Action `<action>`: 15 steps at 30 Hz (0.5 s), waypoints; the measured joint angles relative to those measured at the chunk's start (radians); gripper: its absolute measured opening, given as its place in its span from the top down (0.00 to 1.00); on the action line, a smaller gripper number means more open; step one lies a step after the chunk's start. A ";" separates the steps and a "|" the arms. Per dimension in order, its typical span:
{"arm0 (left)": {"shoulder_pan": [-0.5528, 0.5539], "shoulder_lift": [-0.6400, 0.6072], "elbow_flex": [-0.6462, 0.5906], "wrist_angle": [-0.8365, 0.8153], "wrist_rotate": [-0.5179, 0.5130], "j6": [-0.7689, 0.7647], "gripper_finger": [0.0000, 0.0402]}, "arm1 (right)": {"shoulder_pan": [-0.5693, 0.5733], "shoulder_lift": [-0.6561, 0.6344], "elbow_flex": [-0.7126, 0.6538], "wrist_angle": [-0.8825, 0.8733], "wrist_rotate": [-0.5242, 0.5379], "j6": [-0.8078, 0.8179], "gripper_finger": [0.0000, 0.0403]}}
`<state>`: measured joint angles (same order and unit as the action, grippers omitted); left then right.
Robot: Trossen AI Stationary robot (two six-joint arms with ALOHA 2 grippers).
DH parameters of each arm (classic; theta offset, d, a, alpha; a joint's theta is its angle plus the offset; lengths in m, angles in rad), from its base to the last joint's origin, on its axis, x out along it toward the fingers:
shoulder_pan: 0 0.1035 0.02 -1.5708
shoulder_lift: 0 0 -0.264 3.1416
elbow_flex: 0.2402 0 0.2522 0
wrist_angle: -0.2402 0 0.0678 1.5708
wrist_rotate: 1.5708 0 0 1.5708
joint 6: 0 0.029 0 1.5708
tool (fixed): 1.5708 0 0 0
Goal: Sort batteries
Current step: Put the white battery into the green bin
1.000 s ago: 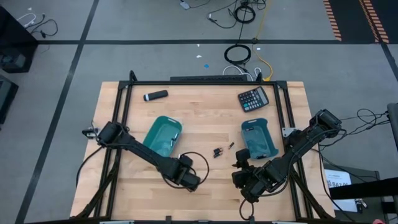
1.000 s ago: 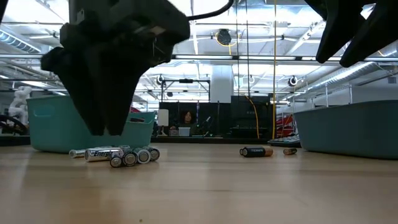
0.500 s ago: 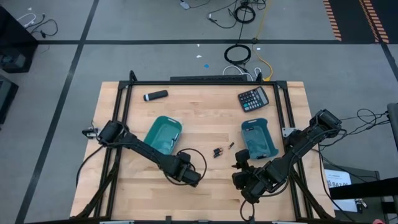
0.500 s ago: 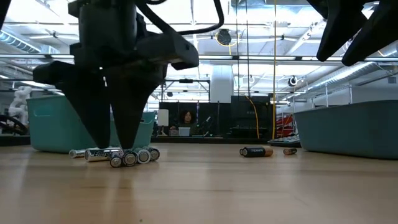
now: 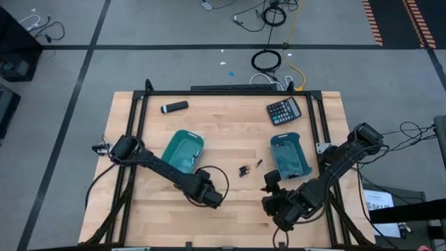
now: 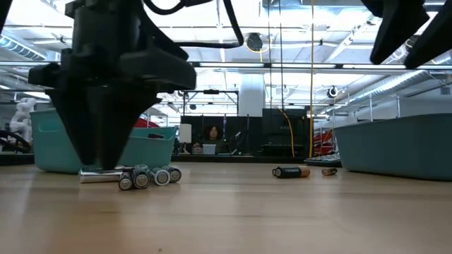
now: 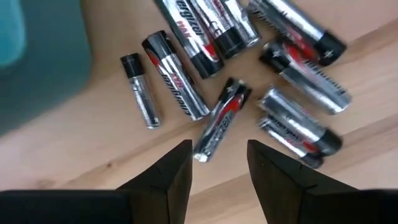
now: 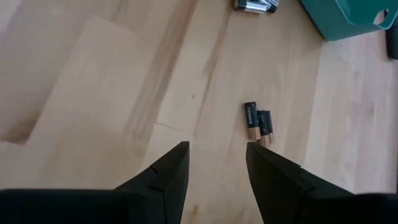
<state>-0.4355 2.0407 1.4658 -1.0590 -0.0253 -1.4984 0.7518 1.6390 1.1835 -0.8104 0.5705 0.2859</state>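
A pile of silvery batteries (image 7: 249,68) lies on the wood beside the left teal bin (image 5: 182,150); in the low view the pile (image 6: 145,176) sits in front of that bin. My left gripper (image 7: 217,152) is open and low over the pile, and the near end of one thin silvery battery (image 7: 219,121) lies just ahead of the gap between its fingers. Three dark batteries (image 8: 256,121) lie mid-table, also seen in the high view (image 5: 244,169). My right gripper (image 8: 216,155) hovers open, nearer the front edge than they are. My left gripper comes at the pile from above, pointing down, with its open fingers (image 7: 168,171) on either side of the thin battery's near end (image 7: 204,149). I cannot tell whether either finger touches a battery.
The right teal bin (image 5: 289,155) stands right of the dark batteries. A calculator (image 5: 284,110) and a black marker-like cylinder (image 5: 174,107) lie near the far edge. Bare wood spans the front of the table between the two grippers.
My left gripper has moved a little toward the far edge and down onto the battery pile, turning about its own axis. One long silvery battery at the pile's edge has slid slightly toward the table's left. The right arm has moved slightly.
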 joint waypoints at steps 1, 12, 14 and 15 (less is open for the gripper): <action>-0.004 0.000 0.000 -0.004 0.001 0.017 0.59 | 0.004 0.000 0.000 0.000 0.000 0.007 0.63; -0.012 0.000 0.000 -0.005 -0.037 0.168 0.59 | 0.022 0.000 0.000 0.000 0.000 0.042 0.63; -0.012 0.000 0.000 -0.005 -0.055 0.186 0.59 | 0.022 0.000 0.000 -0.001 0.000 0.042 0.63; -0.012 0.000 0.000 -0.005 -0.054 0.197 0.59 | 0.022 0.000 0.000 0.000 0.000 0.042 0.63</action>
<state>-0.4477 2.0407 1.4658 -1.0641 -0.0795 -1.3011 0.7742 1.6390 1.1835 -0.8108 0.5709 0.3283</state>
